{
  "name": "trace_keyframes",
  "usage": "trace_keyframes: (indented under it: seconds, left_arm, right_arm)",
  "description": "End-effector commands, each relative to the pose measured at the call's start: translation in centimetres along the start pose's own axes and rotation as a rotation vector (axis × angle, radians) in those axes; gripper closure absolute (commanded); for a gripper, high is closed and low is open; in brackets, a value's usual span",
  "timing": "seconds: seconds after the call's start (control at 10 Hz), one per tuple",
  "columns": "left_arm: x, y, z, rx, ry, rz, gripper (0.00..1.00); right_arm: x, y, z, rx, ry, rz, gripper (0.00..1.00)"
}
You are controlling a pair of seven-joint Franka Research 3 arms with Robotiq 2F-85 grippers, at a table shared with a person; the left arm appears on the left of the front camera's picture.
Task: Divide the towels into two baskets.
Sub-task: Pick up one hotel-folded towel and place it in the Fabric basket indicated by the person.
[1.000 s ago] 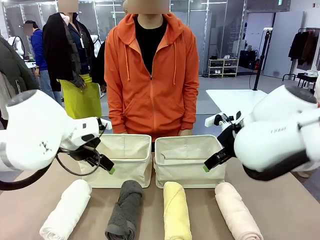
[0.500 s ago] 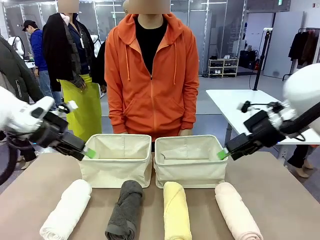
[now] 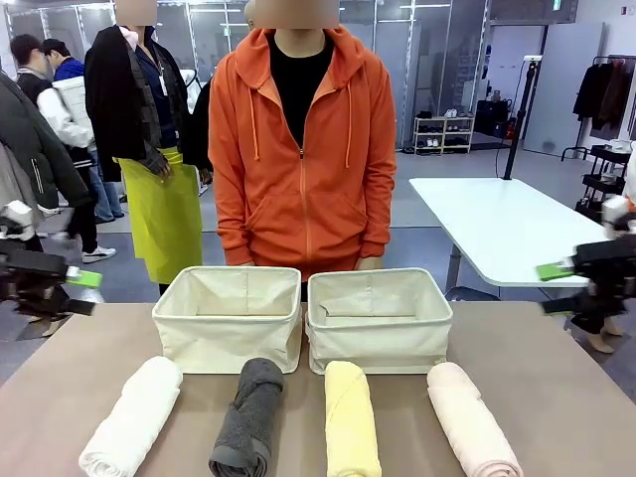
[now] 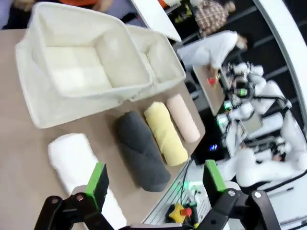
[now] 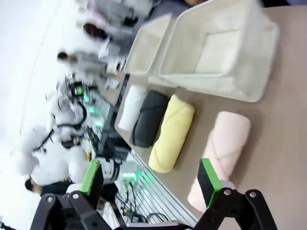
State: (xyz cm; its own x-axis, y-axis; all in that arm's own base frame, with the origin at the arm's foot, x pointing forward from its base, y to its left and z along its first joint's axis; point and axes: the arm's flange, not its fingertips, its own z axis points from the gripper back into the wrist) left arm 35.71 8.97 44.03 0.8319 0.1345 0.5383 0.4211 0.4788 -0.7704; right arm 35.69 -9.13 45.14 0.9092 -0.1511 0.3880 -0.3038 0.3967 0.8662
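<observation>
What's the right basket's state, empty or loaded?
Empty. The right basket shows bare canvas inside; the yellow towel lies on the table before it.

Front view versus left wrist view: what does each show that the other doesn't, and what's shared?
Front view adds the person's full orange hoodie behind the left basket and right basket. Left wrist view adds the left basket's bare floor and a yellow box with a red button. Shared: both baskets, the white towel, dark grey towel, pale yellow towel and pale pink towel in a row, the open left gripper.
</observation>
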Motion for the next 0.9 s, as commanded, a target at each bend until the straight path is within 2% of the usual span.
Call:
trace_keyframes:
  seconds: [0.0,0.2,0.4,0.6,0.7,0.8]
  left_arm:
    - [-2.6,0.8,3.4,0.014,-0.120,0.022,0.00]
    - [-5.2,1.8,9.1,0.072,-0.269,0.067,0.00]
    - [-7.3,3.0,12.4,0.111,-0.352,0.132,0.00]
    - [-8.1,3.1,13.3,0.138,-0.364,0.143,0.00]
    - [-7.8,2.8,13.0,0.169,-0.337,0.130,0.00]
    - [-5.7,4.2,16.1,0.151,-0.368,0.168,0.00]
  right_arm:
    - [-1.4,-2.2,4.2,-0.008,-0.162,-0.058,0.00]
    - [-3.9,-4.3,9.9,-0.022,-0.326,-0.128,0.00]
    - [-5.8,-4.9,13.3,-0.035,-0.428,-0.160,0.00]
    - [-6.3,-4.7,14.3,-0.050,-0.470,-0.158,0.00]
    - [-5.9,-4.4,13.4,-0.065,-0.437,-0.123,0.00]
    - [-6.3,-5.1,15.5,-0.061,-0.453,-0.203,0.00]
